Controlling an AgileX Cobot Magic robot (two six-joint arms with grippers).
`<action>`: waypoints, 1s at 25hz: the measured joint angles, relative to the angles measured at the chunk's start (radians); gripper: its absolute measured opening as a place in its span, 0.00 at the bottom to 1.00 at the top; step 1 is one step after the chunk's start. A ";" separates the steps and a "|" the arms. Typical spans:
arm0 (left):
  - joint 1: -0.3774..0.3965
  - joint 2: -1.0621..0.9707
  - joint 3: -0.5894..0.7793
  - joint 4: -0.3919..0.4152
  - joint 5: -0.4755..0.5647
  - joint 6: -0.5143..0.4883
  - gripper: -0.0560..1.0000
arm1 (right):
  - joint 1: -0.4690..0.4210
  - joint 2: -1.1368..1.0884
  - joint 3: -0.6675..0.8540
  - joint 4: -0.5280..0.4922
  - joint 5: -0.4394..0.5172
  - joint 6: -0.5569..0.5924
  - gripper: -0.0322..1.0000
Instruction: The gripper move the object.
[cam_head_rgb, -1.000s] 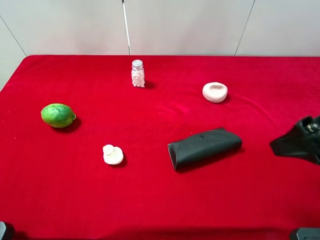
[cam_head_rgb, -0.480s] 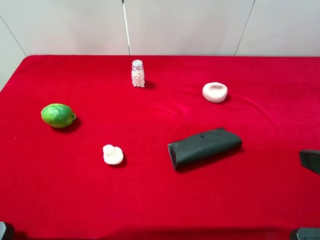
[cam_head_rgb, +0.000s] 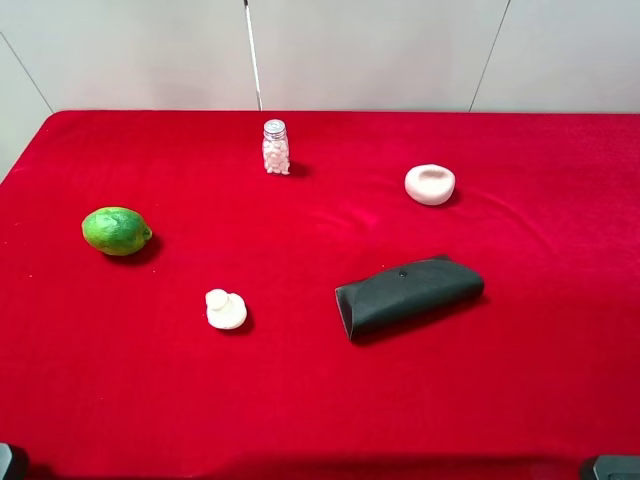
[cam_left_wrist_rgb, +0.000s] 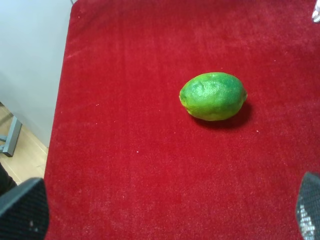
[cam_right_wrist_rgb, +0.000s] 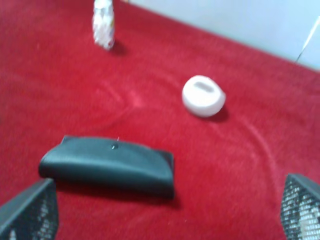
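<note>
Bright, even light; soft shadows; right wrist view blurred.

Right wrist view: blurred throughout; glass jar (cam_right_wrist_rgb: 103, 22) cut off at the frame edge, contents indistinct. Right pincer (cam_right_wrist_rgb: 165, 220): only two fingertips in frame. Left pincer (cam_left_wrist_rgb: 170, 215): fingertips clipped at the corners. Jar's pellets (cam_head_rgb: 275, 153) too small to distinguish.
</note>
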 joint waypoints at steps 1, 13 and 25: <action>0.000 0.000 0.000 0.000 0.000 0.000 0.98 | -0.009 -0.014 0.000 -0.002 0.000 0.000 0.70; 0.000 0.000 0.000 0.000 0.000 0.000 0.98 | -0.174 -0.024 0.001 -0.005 0.001 0.004 0.70; 0.000 0.000 0.000 0.000 0.000 0.000 0.98 | -0.229 -0.024 0.001 -0.016 0.001 0.026 0.70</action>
